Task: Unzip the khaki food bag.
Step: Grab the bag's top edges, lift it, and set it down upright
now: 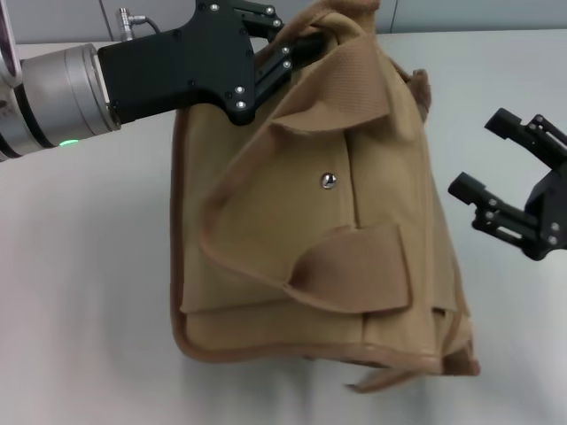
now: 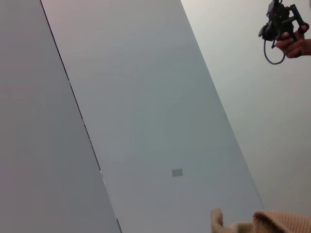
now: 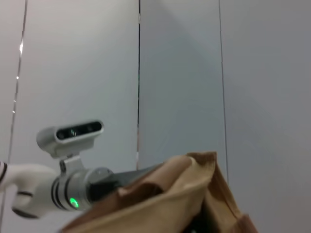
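Head view: left gripper (image 1: 297,44), fingers pinching the khaki food bag (image 1: 310,239) at its top edge; right gripper (image 1: 496,173) spread, just beside the bag's side. Right wrist view: bag top below, zipper unseen. Step: bracing; next, find the pull.

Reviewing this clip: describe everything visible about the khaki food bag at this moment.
The khaki food bag is a boxy tan canvas tote with darker brown piping, wide webbing handles and a silver snap on its front. It is held up by its top over the white table. The left gripper grips its top far edge. The right gripper hovers open beside it, apart. The zipper is not visible.
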Controlling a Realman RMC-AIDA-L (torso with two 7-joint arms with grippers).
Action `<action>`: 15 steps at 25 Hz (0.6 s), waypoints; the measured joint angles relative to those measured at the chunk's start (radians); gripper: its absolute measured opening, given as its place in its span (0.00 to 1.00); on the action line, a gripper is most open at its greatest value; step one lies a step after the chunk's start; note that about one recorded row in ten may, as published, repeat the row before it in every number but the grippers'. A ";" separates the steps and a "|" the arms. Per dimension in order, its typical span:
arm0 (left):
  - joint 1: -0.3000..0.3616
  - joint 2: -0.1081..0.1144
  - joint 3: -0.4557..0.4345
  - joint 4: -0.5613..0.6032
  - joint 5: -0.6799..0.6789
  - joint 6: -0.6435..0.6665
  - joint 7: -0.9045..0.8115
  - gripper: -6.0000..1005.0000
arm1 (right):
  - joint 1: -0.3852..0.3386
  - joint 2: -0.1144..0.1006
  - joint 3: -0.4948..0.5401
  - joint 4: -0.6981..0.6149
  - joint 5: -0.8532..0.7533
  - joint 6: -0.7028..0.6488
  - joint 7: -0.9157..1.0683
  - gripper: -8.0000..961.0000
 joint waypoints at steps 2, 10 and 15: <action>0.001 0.000 0.002 0.000 -0.002 0.000 0.000 0.07 | 0.022 0.000 0.003 0.061 0.011 -0.002 -0.100 0.87; 0.001 0.000 0.002 -0.002 -0.003 -0.001 0.000 0.07 | 0.078 0.000 -0.039 0.206 0.081 -0.030 -0.464 0.80; -0.002 -0.001 0.003 -0.008 -0.003 -0.001 0.000 0.07 | 0.138 0.000 -0.081 0.332 0.115 -0.045 -0.700 0.73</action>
